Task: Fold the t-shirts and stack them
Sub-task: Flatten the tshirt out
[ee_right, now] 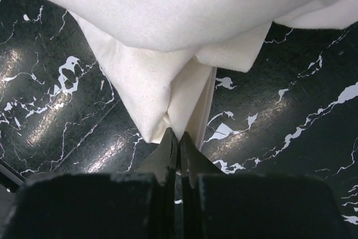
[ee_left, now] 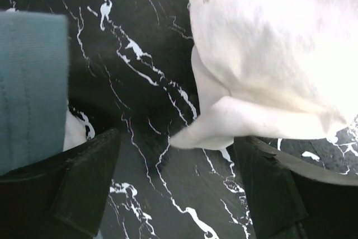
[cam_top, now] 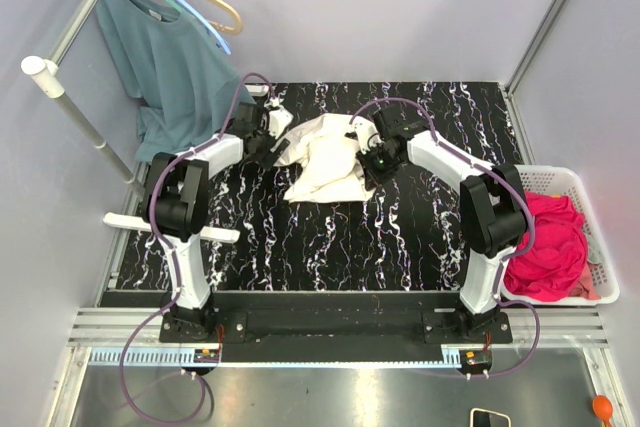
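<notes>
Cream t-shirt (cam_top: 322, 159) lies crumpled in the middle of the desk (cam_top: 300, 247), bunched with no flat outline to read; not yet spread for folding. Pink t-shirt (cam_top: 545, 242) is heaped in a white basket (cam_top: 548, 175) at the right edge, well apart. A teal shirt (cam_top: 165, 57) hangs at the far left and is not in play. Right end effector (ee_right: 179, 145) is at the cream shirt's right side, fingers pressed together on a pointed fold of cloth that runs straight into the tips. It looks like a thin pinch; how deep the bite goes cannot be told. Left end effector (ee_left: 176, 155) is at the shirt's left side, fingers spread, low over the marble. A loose corner of the shirt reaches just into the gap, nearer one finger, and as far as seen touches neither. Judged step: secure both sides, then draw the heap out flat. To do it well, centre the left gap on that corner and go low enough to catch cloth rather than skim it. Close near a hem on few layers, not a wad, and only then part the arms, level and at an even pace. Risk: the right pinch looks shallow and may slip under tension.
</notes>
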Controlling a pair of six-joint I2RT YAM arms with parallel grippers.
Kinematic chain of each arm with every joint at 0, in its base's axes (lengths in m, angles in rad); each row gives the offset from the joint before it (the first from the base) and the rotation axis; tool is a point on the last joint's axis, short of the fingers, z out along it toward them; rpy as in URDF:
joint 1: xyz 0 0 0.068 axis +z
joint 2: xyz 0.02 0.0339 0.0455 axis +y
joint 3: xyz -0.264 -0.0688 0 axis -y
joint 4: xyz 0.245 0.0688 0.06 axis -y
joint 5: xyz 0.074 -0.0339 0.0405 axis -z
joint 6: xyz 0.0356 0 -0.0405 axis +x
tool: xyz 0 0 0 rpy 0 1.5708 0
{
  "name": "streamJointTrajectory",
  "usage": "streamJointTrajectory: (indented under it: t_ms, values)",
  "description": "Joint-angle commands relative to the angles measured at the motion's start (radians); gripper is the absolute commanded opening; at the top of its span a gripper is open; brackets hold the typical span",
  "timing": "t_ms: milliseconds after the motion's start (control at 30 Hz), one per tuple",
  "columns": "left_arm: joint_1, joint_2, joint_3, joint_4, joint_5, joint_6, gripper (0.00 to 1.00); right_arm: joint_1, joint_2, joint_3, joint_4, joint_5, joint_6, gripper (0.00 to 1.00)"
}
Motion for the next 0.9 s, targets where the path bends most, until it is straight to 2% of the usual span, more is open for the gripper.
streamJointTrajectory:
  t_ms: [0,300,433,467,500,567,667,800,867]
  values:
    - [0.004,0.031,0.057,-0.012,0.092,0.006,0.83,0.006,-0.03,-0.005,-0.027,0.029,-0.01,0.0]
    - [-0.002,0.049,0.104,-0.113,0.211,0.009,0.74,0.007,-0.025,0.012,-0.041,0.043,-0.01,0.0]
    - [-0.005,0.062,0.124,-0.147,0.215,0.04,0.57,0.007,-0.022,0.01,-0.044,0.048,-0.01,0.0]
    - [-0.004,0.065,0.127,-0.155,0.212,0.045,0.45,0.006,-0.022,0.009,-0.043,0.048,-0.01,0.0]
    - [-0.004,0.066,0.127,-0.167,0.21,0.048,0.39,0.007,-0.024,0.007,-0.043,0.048,-0.008,0.0]
    - [-0.004,0.065,0.127,-0.175,0.204,0.061,0.19,0.007,-0.021,0.004,-0.043,0.052,-0.008,0.0]
    - [-0.004,0.054,0.117,-0.182,0.187,0.066,0.0,0.007,-0.024,0.004,-0.043,0.072,-0.008,0.0]
    - [-0.004,-0.006,0.1,-0.184,0.127,0.046,0.0,0.007,-0.057,0.019,-0.041,0.181,-0.016,0.0]
    - [-0.004,-0.085,0.092,-0.184,0.078,0.005,0.0,0.007,-0.1,0.036,-0.038,0.308,-0.036,0.0]
